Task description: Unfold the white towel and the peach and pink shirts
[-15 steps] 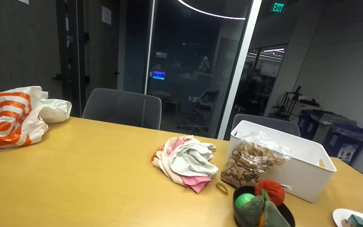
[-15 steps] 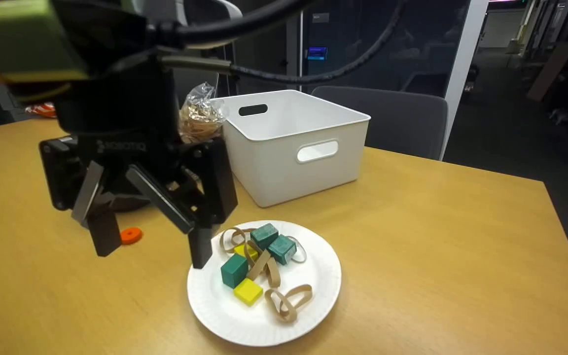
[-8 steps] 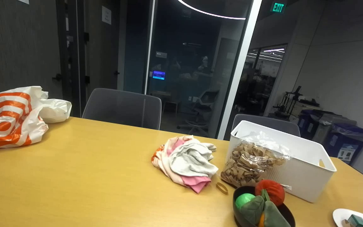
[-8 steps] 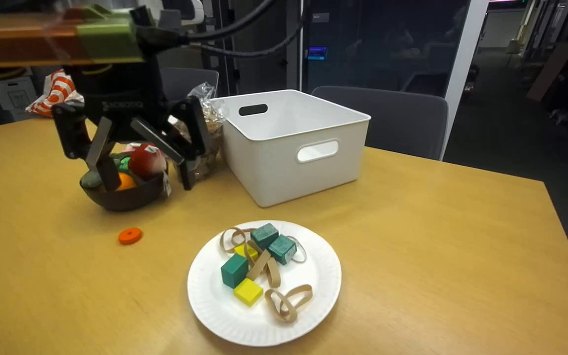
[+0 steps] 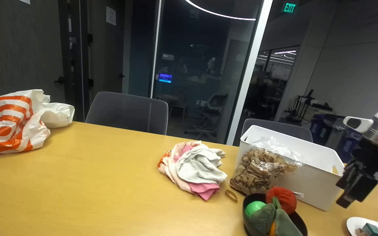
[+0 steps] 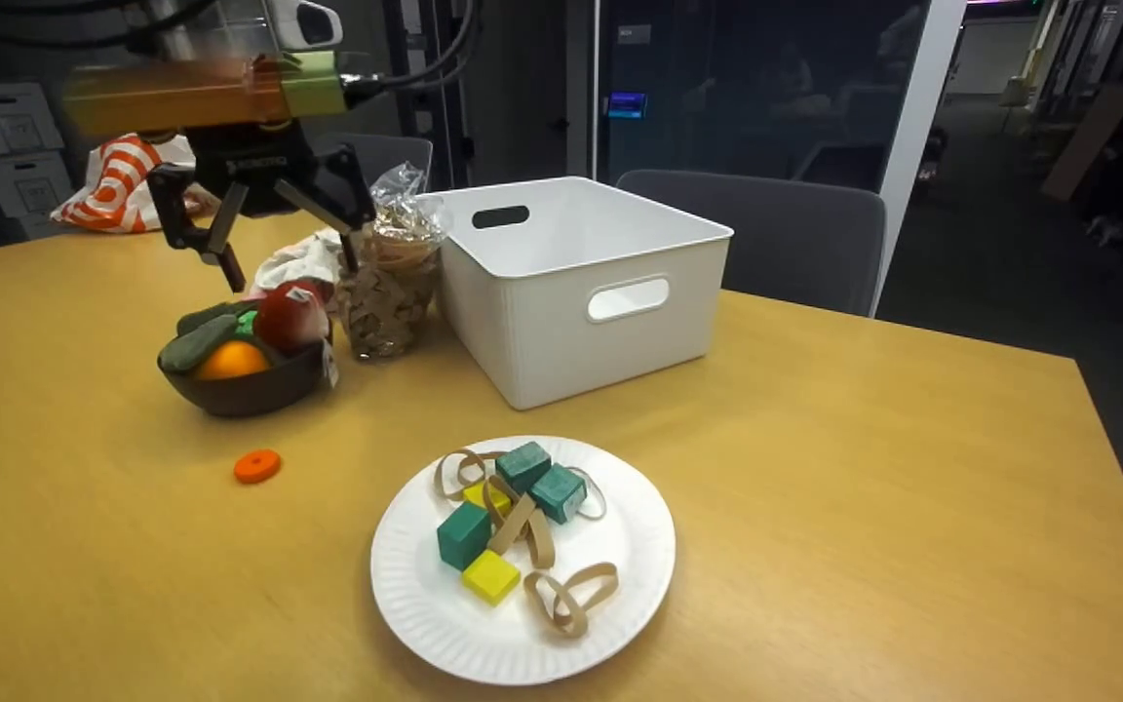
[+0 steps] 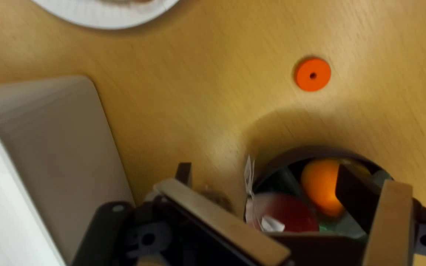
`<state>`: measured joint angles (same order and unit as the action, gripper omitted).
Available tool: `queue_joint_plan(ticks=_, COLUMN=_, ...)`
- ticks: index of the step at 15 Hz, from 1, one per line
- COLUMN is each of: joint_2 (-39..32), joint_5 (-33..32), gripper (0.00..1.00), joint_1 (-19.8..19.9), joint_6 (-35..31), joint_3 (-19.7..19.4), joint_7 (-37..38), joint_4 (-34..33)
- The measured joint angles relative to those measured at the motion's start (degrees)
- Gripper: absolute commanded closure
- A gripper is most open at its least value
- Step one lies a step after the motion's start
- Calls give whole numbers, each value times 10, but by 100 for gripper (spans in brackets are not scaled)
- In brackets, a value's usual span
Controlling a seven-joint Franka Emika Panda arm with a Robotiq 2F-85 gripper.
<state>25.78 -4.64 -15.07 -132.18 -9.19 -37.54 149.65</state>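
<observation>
The white towel (image 5: 195, 164) lies crumpled on top of a bunched pile on the table. The peach shirt (image 5: 172, 170) shows under it at the left, with orange at its edge. The pink shirt (image 5: 205, 189) shows at the front and through the upper folds. In an exterior view the towel (image 6: 306, 259) is partly hidden behind my gripper and the bowl. My gripper (image 6: 290, 263) is open and empty in the air, near the bowl. Its fingers also show apart in the wrist view (image 7: 268, 181), above the bowl; the pile is out of that view.
A dark bowl (image 6: 250, 390) of toy produce stands in front of the pile. A clear bag of brown strips (image 5: 258, 167) leans by a white bin (image 5: 313, 180). A white plate (image 6: 522, 643) holds blocks and bands. An orange disc (image 7: 313, 74) and a plastic bag (image 5: 5, 127) lie on the table.
My open gripper has moved away from the plate, back toward the bowl and the pile, and the arm has entered an exterior view at its right edge. The cloths have not moved.
</observation>
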Motion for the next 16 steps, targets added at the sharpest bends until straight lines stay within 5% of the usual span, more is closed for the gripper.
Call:
queue_joint_plan(ticks=7, joint_2=-152, joint_5=65, gripper=0, joint_1=-35, joint_6=-91, joint_3=73, joint_7=-96, joint_4=-100)
queue_joint_plan(ticks=16, joint_2=-231, joint_5=62, gripper=0, joint_1=-37, joint_6=-104, joint_3=193, joint_7=-121, joint_4=-205)
